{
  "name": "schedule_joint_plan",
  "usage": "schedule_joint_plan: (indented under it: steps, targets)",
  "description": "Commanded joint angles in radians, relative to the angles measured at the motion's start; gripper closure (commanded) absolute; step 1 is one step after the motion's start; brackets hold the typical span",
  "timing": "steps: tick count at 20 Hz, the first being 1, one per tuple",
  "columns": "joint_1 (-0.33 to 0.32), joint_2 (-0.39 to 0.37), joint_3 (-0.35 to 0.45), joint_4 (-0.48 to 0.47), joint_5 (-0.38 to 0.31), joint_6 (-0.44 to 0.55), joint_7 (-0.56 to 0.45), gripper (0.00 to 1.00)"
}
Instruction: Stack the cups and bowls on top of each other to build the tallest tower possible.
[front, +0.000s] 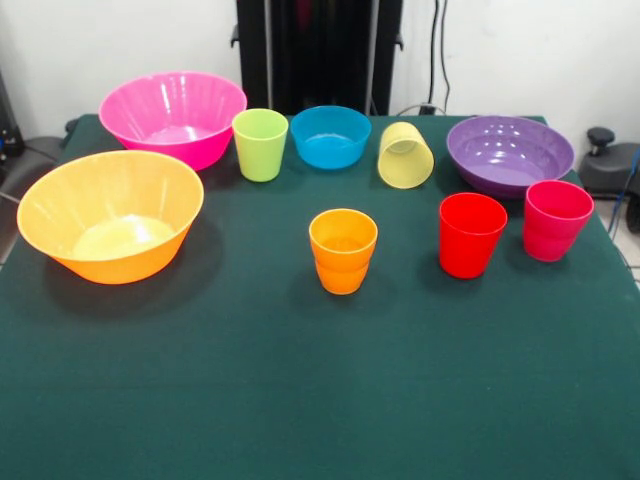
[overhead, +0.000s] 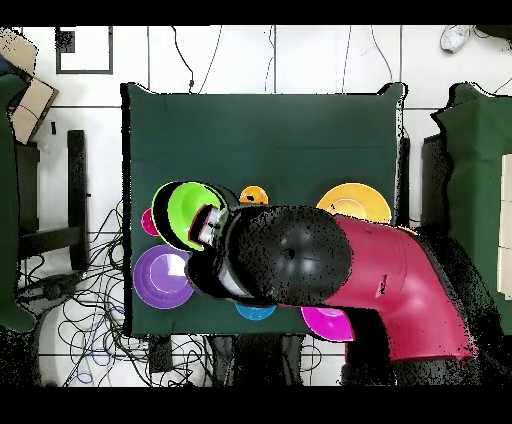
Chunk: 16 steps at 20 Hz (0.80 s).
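Note:
The ribbed orange cup (front: 343, 250) (overhead: 253, 195) stands alone mid-table, mouth up. Behind it in a row are the pink bowl (front: 172, 115), lime green cup (front: 260, 145), blue bowl (front: 330, 137), the pale yellow cup (front: 405, 155) lying on its side, and the purple bowl (front: 510, 155) (overhead: 163, 277). The red cup (front: 470, 235) and pink-red cup (front: 556, 220) stand on the right, the orange bowl (front: 110, 215) (overhead: 355, 203) on the left. Only the overhead view shows my gripper (overhead: 210, 225). It is high above the table, shut on the light green bowl (overhead: 188, 212).
The arm's red and black body (overhead: 330, 270) hides much of the table's middle and the red cup from above. Cables (overhead: 90, 320) lie on the floor beside the table. The green cloth's (front: 320, 400) near half lies in front of the orange cup.

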Motion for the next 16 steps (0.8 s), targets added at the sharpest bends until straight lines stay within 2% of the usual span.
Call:
schedule_joint_plan:
  steps: [1,16]
  targets:
    - [0.041,0.077,-0.056,0.126,-0.076,-0.068,0.007,1.00]
    - [0.050,0.103,-0.096,0.129,-0.123,-0.095,0.002,1.00]
